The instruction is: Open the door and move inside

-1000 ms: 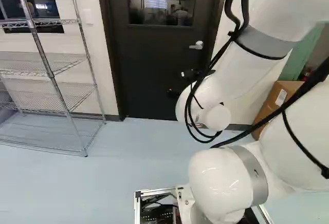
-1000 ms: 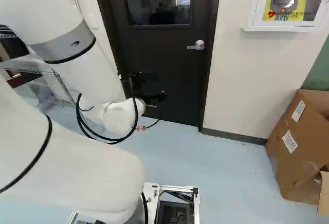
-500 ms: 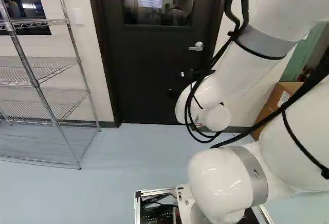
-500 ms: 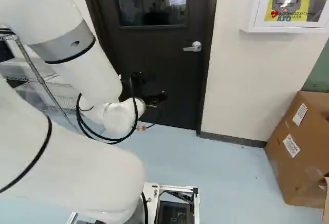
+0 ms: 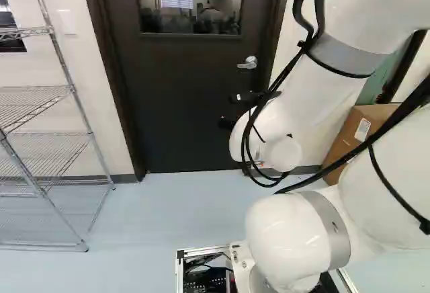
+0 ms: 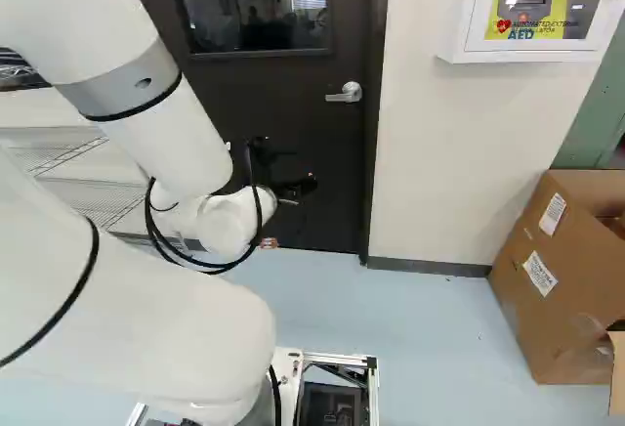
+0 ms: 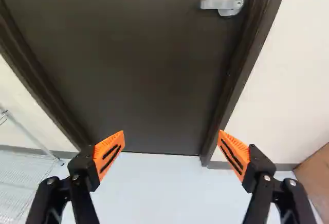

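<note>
The gripper point(image 6: 283, 190) is low before the dark door point(image 6: 264, 104) in the right base view, partly hidden by the wrist; the left base view shows little of it. In the wrist view the gripper point(image 7: 170, 149) stands wide open, with nothing between its orange pads. Ahead of it the door point(image 7: 128, 70) is closed in its dark frame. The silver lever handle point(image 7: 223, 2) sits near the door's edge, farther up the door than the fingers and apart from them. Both base views show the handle point(image 5: 248, 63) above the gripper.
A wire shelf point(image 5: 40, 98) stands against the wall left of the door. Right of the door, a white cabinet point(image 6: 527, 53) hangs on the wall point(image 6: 449, 152), and a large cardboard box point(image 6: 557, 279) stands on the floor beyond it.
The base has moved, bringing the door and shelf closer and shifting them leftward in the left base view. Against its lowest joint the arm has kept its pose.
</note>
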### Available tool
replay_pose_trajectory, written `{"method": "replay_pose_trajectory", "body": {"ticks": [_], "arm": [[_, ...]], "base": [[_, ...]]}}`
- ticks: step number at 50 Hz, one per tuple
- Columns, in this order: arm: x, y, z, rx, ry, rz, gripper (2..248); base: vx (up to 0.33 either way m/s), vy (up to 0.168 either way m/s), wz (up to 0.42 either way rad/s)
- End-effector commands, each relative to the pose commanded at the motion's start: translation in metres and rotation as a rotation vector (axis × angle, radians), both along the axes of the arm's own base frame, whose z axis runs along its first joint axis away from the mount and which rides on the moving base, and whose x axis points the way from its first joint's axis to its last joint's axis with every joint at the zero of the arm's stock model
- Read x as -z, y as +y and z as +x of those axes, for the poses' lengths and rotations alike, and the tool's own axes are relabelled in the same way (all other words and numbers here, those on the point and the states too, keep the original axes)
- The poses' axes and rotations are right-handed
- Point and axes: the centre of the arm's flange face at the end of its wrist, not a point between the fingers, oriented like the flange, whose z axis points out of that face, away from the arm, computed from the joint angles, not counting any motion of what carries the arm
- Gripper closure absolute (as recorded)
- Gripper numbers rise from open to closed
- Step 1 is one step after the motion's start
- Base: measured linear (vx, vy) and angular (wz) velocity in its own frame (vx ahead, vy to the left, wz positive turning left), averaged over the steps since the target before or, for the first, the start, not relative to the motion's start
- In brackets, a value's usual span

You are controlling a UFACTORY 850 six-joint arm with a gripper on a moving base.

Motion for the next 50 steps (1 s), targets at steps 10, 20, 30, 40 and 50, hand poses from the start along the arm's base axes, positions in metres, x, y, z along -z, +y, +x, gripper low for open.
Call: {"method": "replay_pose_trajectory", "body": {"ticks": [10, 20, 30, 40, 50], "arm": [[0.0, 0.0, 0.0, 0.0, 0.0, 0.0, 3], [0.0, 0.0, 0.0, 0.0, 0.0, 0.0, 3], [0.0, 0.0, 0.0, 0.0, 0.0, 0.0, 3], [0.0, 0.0, 0.0, 0.0, 0.0, 0.0, 3], [0.0, 0.0, 0.0, 0.0, 0.0, 0.0, 3]], "base": [[0.179, -0.003, -0.239], [0.174, 0.001, -0.239], [0.178, 0.05, -0.066], [0.143, 0.061, -0.026], [0.11, 0.061, -0.022]]}}
